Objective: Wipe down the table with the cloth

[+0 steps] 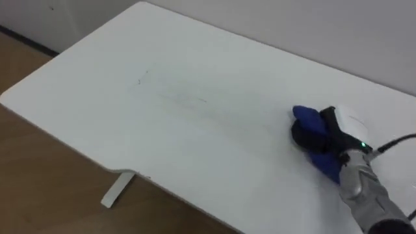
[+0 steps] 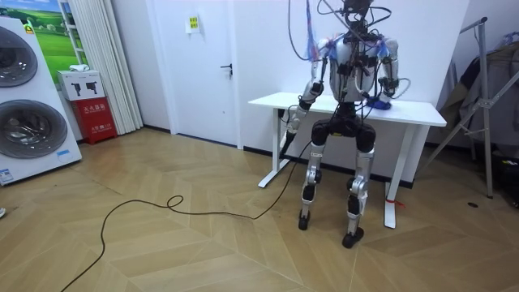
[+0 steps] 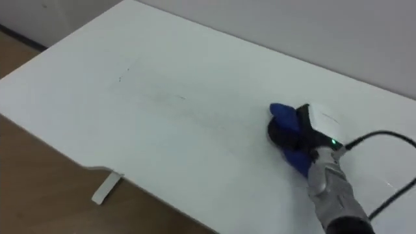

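The right hand (image 1: 342,126) rests on a blue cloth (image 1: 307,118) at the right side of the frame, on the white tabletop (image 1: 162,78) around the middle of its depth. The cloth shows beyond the hand and below it, both touching the surface; whether the fingers lie flat or curl into the fabric I cannot tell. Faint grey marks (image 1: 185,99) run across the middle of the tabletop. In the room view the robot stands upright at the table's near edge, facing it, its left hand (image 2: 306,101) held low beside the table's left end, fingers unclear
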You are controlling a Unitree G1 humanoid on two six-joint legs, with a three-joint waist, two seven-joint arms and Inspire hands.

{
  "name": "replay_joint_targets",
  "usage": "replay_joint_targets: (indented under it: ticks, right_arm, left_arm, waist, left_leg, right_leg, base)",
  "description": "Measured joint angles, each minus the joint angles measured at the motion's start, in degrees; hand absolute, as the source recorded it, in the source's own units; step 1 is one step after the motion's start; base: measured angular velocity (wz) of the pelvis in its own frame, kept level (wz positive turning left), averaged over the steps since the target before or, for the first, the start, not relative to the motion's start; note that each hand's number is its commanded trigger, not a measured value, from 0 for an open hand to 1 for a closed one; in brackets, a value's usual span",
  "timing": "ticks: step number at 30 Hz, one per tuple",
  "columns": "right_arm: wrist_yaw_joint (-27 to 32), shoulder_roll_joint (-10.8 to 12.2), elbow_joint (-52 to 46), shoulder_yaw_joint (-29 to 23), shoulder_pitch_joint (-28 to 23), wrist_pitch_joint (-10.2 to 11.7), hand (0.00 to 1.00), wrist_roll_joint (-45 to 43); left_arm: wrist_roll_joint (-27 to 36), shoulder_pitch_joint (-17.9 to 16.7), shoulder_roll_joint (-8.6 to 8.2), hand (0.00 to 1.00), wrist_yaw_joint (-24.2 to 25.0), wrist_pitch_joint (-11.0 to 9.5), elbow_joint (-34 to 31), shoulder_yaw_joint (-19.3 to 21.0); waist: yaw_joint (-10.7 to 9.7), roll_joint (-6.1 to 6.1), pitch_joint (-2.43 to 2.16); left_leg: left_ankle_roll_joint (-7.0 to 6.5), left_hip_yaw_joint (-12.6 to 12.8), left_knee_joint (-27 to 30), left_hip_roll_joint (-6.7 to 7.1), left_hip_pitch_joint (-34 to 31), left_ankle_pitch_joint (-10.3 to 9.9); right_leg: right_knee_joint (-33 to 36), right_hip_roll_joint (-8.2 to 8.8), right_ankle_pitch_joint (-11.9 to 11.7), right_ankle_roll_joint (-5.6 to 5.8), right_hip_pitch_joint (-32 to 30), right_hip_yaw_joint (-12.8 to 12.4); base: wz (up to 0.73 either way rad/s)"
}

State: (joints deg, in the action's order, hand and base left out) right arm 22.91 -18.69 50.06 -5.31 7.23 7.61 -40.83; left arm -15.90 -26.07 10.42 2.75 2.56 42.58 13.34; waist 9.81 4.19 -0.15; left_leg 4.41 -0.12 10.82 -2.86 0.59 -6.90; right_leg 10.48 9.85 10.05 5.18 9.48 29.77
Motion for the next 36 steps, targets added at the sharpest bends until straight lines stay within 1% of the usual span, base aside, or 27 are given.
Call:
replay_joint_targets:
  ticks: [2,5,6,8,10,13,14,15,16,17,18,19,20,21,22,23,24,26,28,30,31,34,36]
  right_arm:
    - [1.2,-0.9,0.4,-3.5,-3.0,0.1,1.0,0.2]
    - [1.6,-2.2,1.9,-7.2,-5.7,0.2,1.0,0.9]
    - [1.7,-2.3,2.3,-7.7,-6.5,0.2,1.0,1.1]
    - [2.4,-2.3,2.3,-7.9,-6.9,0.1,1.0,1.8]
    - [2.7,-2.3,2.3,-7.2,-7.0,-0.3,1.0,3.2]
    - [2.6,-2.0,1.8,-5.5,-6.0,-2.4,1.0,4.2]
    - [2.6,-1.9,0.7,-4.6,-6.0,-3.6,1.0,4.3]
    - [2.6,-1.8,-0.1,-4.0,-5.8,-4.6,1.0,4.3]
    - [2.4,-1.8,-0.7,-3.5,-5.5,-5.4,1.0,4.2]
    - [1.7,-1.6,-2.2,-2.0,-4.5,-6.8,1.0,3.9]
    - [1.1,-1.4,-3.8,0.0,-3.7,-7.6,1.0,2.8]
    - [0.5,-1.3,-4.7,1.3,-3.0,-7.9,0.79,2.1]
    - [-0.8,-1.2,-6.8,3.4,-1.6,-8.4,0.55,0.1]
    - [-2.0,-0.7,-8.7,5.8,0.0,-8.5,0.0,-2.5]
    - [-2.5,-0.6,-9.1,7.2,1.2,-8.5,0.0,-3.4]
    - [-3.9,-0.1,-10.2,9.2,3.0,-8.5,0.0,-5.3]
    - [-4.9,0.4,-10.9,10.8,4.5,-8.4,0.0,-6.5]
    - [-6.2,0.7,-12.4,13.0,5.5,-8.2,0.0,-6.8]
    - [-6.9,1.4,-12.7,14.9,6.5,-7.7,0.0,-6.9]
    - [-6.9,1.6,-12.7,17.3,6.7,-7.5,0.0,-6.8]
    - [-6.9,1.6,-12.6,17.5,6.7,-7.5,0.0,-6.8]
    - [-7.0,1.7,-12.6,17.9,6.0,-6.3,0.0,-6.9]
    - [-7.2,1.8,-12.7,17.8,5.9,-5.6,0.0,-6.9]
  left_arm:
    - [0.0,1.0,0.01,0.0,-0.4,-0.6,-0.1,0.3]
    - [0.1,2.2,-0.02,0.0,-0.7,-0.9,-1.1,0.4]
    - [0.3,3.0,-0.05,0.0,-0.8,-1.0,-1.4,0.4]
    - [0.7,3.5,-0.14,0.0,-0.9,-1.4,-2.6,0.3]
    - [1.2,4.1,-0.12,0.0,-1.1,-1.7,-2.8,-0.3]
    - [3.3,4.2,-0.35,0.0,-2.1,-1.7,-3.0,-2.0]
    - [4.8,4.1,-0.37,0.0,-2.2,-1.7,-3.0,-2.7]
    - [5.6,4.2,-0.46,0.0,-2.2,-1.7,-2.9,-3.1]
    - [6.0,4.2,-0.56,0.0,-2.2,-1.7,-2.8,-3.1]
    - [6.3,4.3,-0.66,0.0,-2.2,-1.7,-2.6,-3.1]
    - [6.3,4.8,-0.66,0.0,-2.3,-1.7,-1.9,-3.3]
    - [6.3,5.0,-0.68,0.0,-2.2,-1.7,-1.4,-3.4]
    - [6.3,5.7,-0.84,0.0,-2.2,-1.6,-0.5,-3.5]
    - [6.2,5.8,-0.89,0.0,-2.1,-1.6,-0.5,-3.6]
    - [6.2,5.8,-0.89,0.0,-2.0,-1.6,-0.5,-3.6]
    - [6.2,6.6,-0.86,0.0,-2.0,-1.6,-0.5,-3.5]
    - [6.2,6.6,-0.84,0.0,-2.1,-1.6,-0.8,-3.5]
    - [6.3,6.7,-0.84,0.0,-2.3,-1.6,-1.0,-3.6]
    - [6.7,6.5,-0.85,0.0,-2.6,-1.6,-1.0,-3.9]
    - [7.8,6.9,-0.87,0.0,-2.6,-1.6,-1.0,-5.6]
    - [7.9,7.2,-0.88,0.0,-2.5,-1.6,-1.0,-5.8]
    - [9.9,9.3,-0.88,0.0,-2.5,-1.7,-0.6,-7.2]
    - [10.9,10.9,-0.89,0.0,-2.4,-1.9,-0.5,-8.7]
  waist:
    - [-1.6,0.16,-0.16]
    - [-2.4,0.42,-0.17]
    - [-2.5,0.45,-0.2]
    - [-3.0,0.42,-0.21]
    - [-3.1,0.37,-0.23]
    - [-3.0,0.11,-0.26]
    - [-2.8,0.05,-0.22]
    - [-1.7,-0.01,-0.23]
    - [-1.2,-0.07,-0.22]
    - [-0.6,-0.27,-0.09]
    - [0.3,-0.46,0.03]
    - [0.5,-0.57,0.14]
    - [1.0,-0.86,0.37]
    - [1.6,-1.08,0.53]
    - [1.9,-1.0,0.65]
    - [2.8,-1.19,1.1]
    - [3.9,-1.29,1.2]
    - [4.9,-1.19,1.25]
    - [5.1,-0.79,1.18]
    - [4.9,-0.39,1.08]
    - [4.8,-0.28,1.09]
    - [4.1,0.06,1.11]
    - [2.7,0.06,1.09]
  left_leg:
    - [-0.47,0.0,0.0,0.02,0.3,-0.3]
    - [-0.71,1.5,-0.1,-0.13,1.1,-0.9]
    - [-0.74,1.9,0.0,-0.17,1.1,-0.9]
    - [-0.54,2.0,0.2,-0.25,1.0,-1.1]
    - [-0.57,2.2,0.5,-0.33,1.1,-1.1]
    - [-0.85,2.4,0.4,-0.34,1.5,-0.9]
    - [-0.86,2.4,0.1,-0.35,1.8,-0.9]
    - [-0.86,2.6,-0.3,-0.41,2.2,-0.9]
    - [-0.86,2.6,-0.5,-0.49,2.2,-0.9]
    - [-0.84,2.7,-0.6,-0.77,2.0,-0.9]
    - [-0.78,2.7,-1.0,-0.9,2.0,-0.9]
    - [-0.73,2.7,-1.1,-0.94,2.0,-0.8]
    - [-0.64,2.8,-1.1,-0.94,2.1,-0.7]
    - [-0.64,2.8,-1.3,-0.94,2.1,-0.7]
    - [-0.64,2.8,-1.3,-0.94,2.1,-0.7]
    - [-0.64,2.9,-1.5,-0.94,2.1,-0.7]
    - [-0.64,3.0,-1.8,-0.93,2.0,-0.7]
    - [-0.64,2.5,-2.2,-0.8,1.9,-0.7]
    - [-0.64,2.2,-2.2,-0.76,1.7,-0.7]
    - [-0.65,2.2,-2.2,-0.72,1.9,-0.7]
    - [-0.65,2.2,-2.2,-0.72,2.0,-0.7]
    - [-0.64,2.4,-2.2,-0.72,2.9,-0.7]
    - [-0.65,2.5,-2.2,-0.7,3.1,-0.7]
  right_leg:
    - [0.0,0.0,0.0,0.02,0.2,-0.2]
    - [-0.1,-0.01,0.1,0.18,0.1,-1.9]
    - [-0.1,-0.01,0.2,0.19,-0.1,-2.5]
    - [0.0,-0.04,0.2,0.23,-0.2,-2.8]
    - [0.1,-0.01,0.2,0.27,-0.4,-3.2]
    - [0.1,-0.2,0.2,0.25,-0.4,-4.3]
    - [0.2,-0.26,0.1,0.13,-0.5,-4.6]
    - [0.3,-0.48,0.0,-0.08,-0.8,-5.6]
    - [0.3,-0.64,-0.1,-0.21,-1.1,-6.2]
    - [0.2,-1.1,-0.5,-0.58,-1.6,-7.0]
    - [0.3,-1.35,-0.6,-0.84,-2.2,-7.7]
    - [0.4,-1.39,-0.7,-0.92,-2.5,-7.8]
    - [0.4,-1.4,-0.7,-0.94,-2.7,-7.9]
    - [0.3,-1.43,-0.7,-0.94,-3.0,-7.9]
    - [0.3,-1.44,-0.7,-0.94,-3.0,-8.0]
    - [0.3,-1.44,-0.7,-0.94,-3.3,-8.0]
    - [0.3,-1.44,-0.7,-0.94,-3.6,-8.2]
    - [0.2,-1.36,-0.7,-0.94,-3.6,-7.8]
    - [0.2,-1.35,-0.7,-0.93,-3.6,-7.5]
    - [0.2,-1.32,-0.7,-0.92,-3.3,-7.6]
    - [0.1,-1.32,-0.7,-0.92,-3.2,-7.6]
    - [-0.1,-1.32,-0.7,-0.89,-2.3,-7.7]
    - [-0.1,-1.32,-0.7,-0.87,-2.0,-7.7]
  base:
    - [-0.09]
    - [-0.27]
    - [-0.27]
    - [-0.13]
    - [-0.08]
    - [-0.12]
    - [-0.21]
    - [-0.31]
    - [-0.42]
    - [-0.43]
    - [-0.35]
    - [-0.21]
    - [-0.06]
    - [0.0]
    - [0.0]
    - [-0.04]
    - [0.0]
    - [0.12]
    - [0.14]
    - [0.0]
    - [-0.03]
    - [-0.03]
    - [0.04]
